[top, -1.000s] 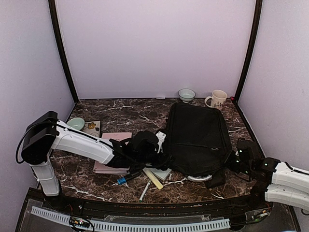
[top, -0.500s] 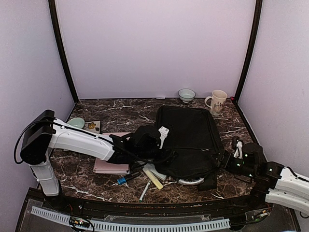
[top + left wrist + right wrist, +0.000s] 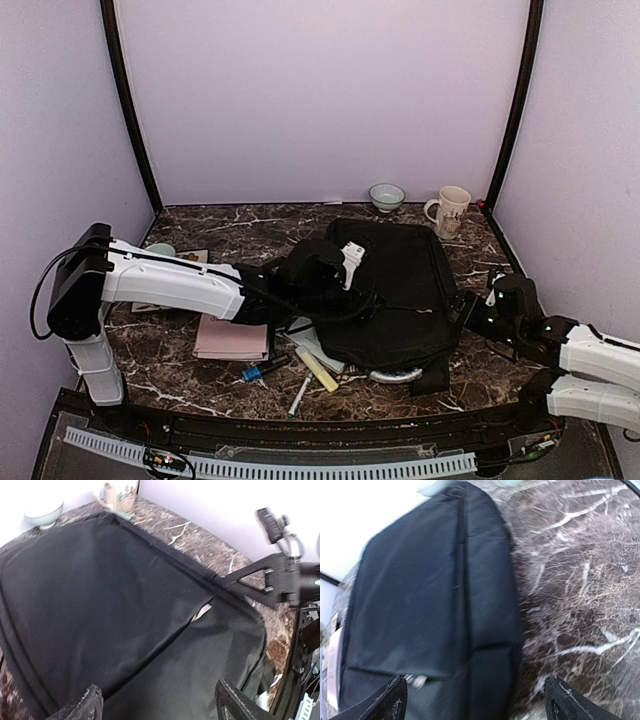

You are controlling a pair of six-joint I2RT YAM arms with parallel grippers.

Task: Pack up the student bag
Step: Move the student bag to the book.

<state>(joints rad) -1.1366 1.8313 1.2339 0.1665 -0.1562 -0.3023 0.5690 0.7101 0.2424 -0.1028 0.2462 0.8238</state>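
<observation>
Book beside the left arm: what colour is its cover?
The book is pale pink; top external view shows it best.

student bag [image 3: 400, 285] | large, black, soft fabric, rectangular | lying flat, long side running near to far, slightly skewed | right of centre on the marble table [image 3: 250, 235] | zipper seam crossing its face

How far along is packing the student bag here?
Done: nothing visibly packed. In hand: nothing; the left gripper and right gripper are open at the student bag's sides. Remaining: the pink notebook, blue marker and yellow highlighter lie on the table beside it.
</observation>
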